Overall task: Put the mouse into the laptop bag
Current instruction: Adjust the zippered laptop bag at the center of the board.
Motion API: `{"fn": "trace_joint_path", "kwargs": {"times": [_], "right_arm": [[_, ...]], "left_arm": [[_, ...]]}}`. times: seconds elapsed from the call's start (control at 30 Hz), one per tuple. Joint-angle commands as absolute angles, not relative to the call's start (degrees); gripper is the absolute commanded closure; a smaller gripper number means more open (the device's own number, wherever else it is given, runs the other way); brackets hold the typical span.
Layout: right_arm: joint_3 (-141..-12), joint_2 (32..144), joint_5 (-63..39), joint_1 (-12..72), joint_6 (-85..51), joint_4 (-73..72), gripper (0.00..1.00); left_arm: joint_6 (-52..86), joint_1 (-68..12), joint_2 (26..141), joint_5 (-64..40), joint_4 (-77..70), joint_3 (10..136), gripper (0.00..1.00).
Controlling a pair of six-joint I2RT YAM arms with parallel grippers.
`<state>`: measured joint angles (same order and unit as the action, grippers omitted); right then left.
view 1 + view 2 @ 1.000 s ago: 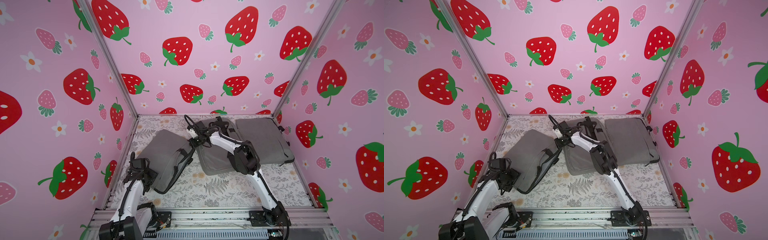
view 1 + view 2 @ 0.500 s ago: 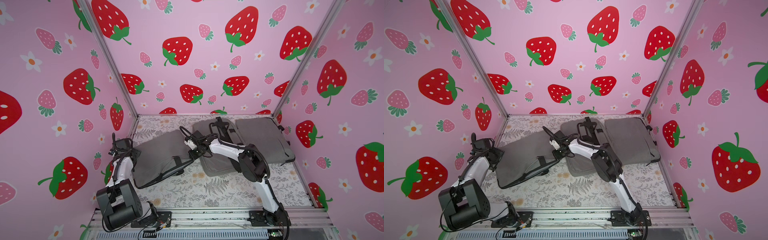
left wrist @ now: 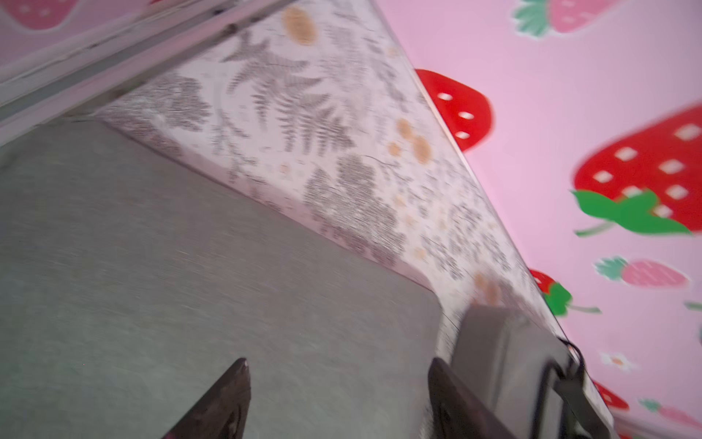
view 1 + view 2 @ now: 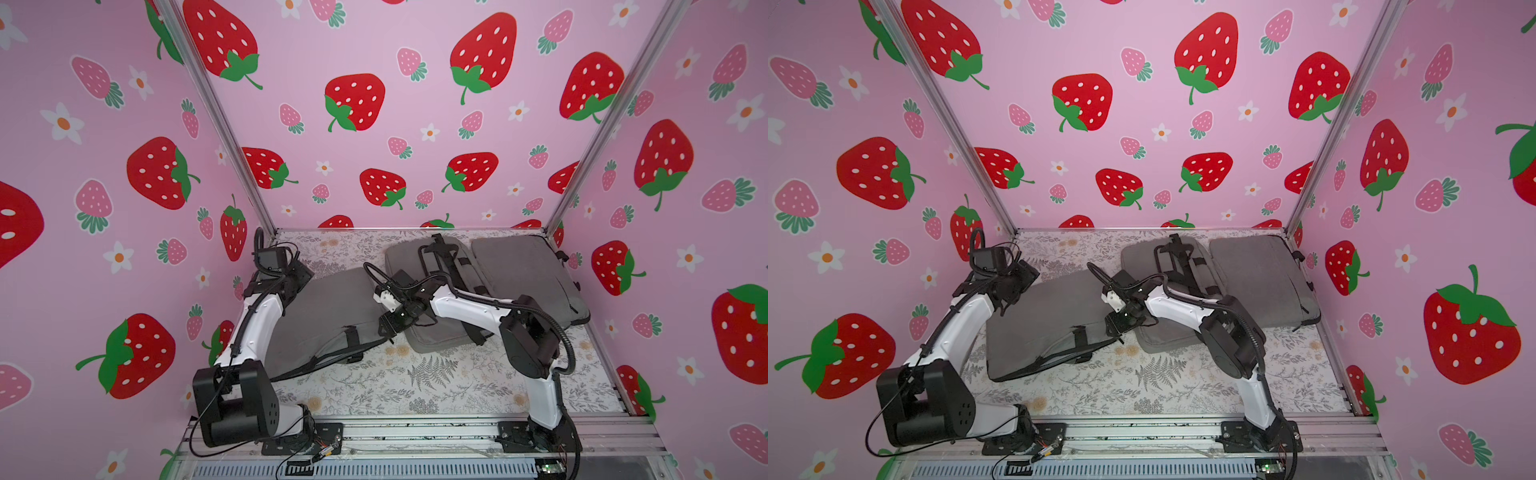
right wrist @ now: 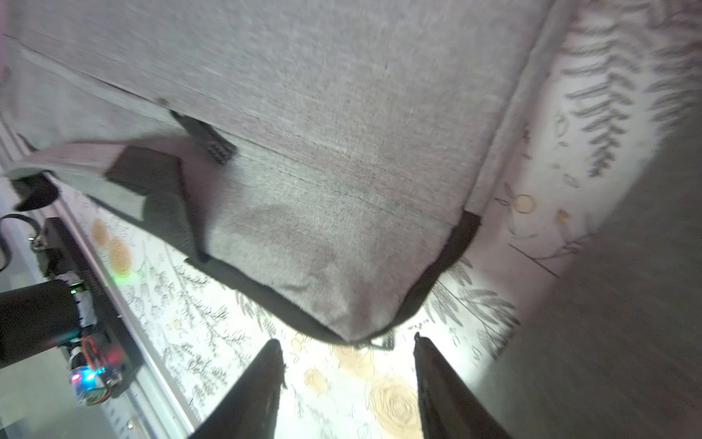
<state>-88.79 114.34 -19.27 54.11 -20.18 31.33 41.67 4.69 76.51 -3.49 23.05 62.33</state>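
The mouse shows in no view. A grey laptop bag (image 4: 328, 316) (image 4: 1042, 320) lies flat on the left of the floral table, with its dark zip edge toward the front. My left gripper (image 4: 293, 286) (image 3: 338, 365) hovers open over the bag's far-left corner, above bare grey fabric (image 3: 190, 266). My right gripper (image 4: 388, 326) (image 5: 345, 340) stands open at the bag's right front corner (image 5: 353, 311), which lies just beyond the fingertips with nothing between them. A black strap tab (image 5: 144, 171) sits on that bag's front panel.
A second grey bag (image 4: 399, 257) with black straps lies at the back middle under my right arm. A third grey bag (image 4: 523, 270) lies at the back right. Pink walls close in three sides. The arm bases and a metal rail (image 4: 415, 432) run along the front.
My right gripper has opened and let go of the bag's corner, and the bag has turned on the table to lie less slanted. My left arm swung from the front to the bag's far-left corner.
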Motion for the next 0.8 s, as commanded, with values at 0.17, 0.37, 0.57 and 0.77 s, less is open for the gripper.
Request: {"fn": "trace_joint_path", "kwargs": {"times": [0.17,0.37,0.57,0.77], "right_arm": [[-95.7,116.6,-22.3,47.4,-16.9,36.4,0.40],[-99.9,122.8,-25.9,46.6,-16.6,35.0,0.41],[-103.4,127.6,-29.0,47.0,-17.4,32.5,0.43],[-104.9,129.3,-23.5,48.4,-18.0,33.6,0.43]], "left_arm": [[42.8,-24.3,63.3,4.7,40.7,57.6,0.23],[53.8,-44.3,58.7,13.4,39.9,46.5,0.26],[63.4,-48.8,60.5,18.0,44.9,40.0,0.23],[68.7,-42.4,56.0,16.5,42.9,31.3,0.17]]}}
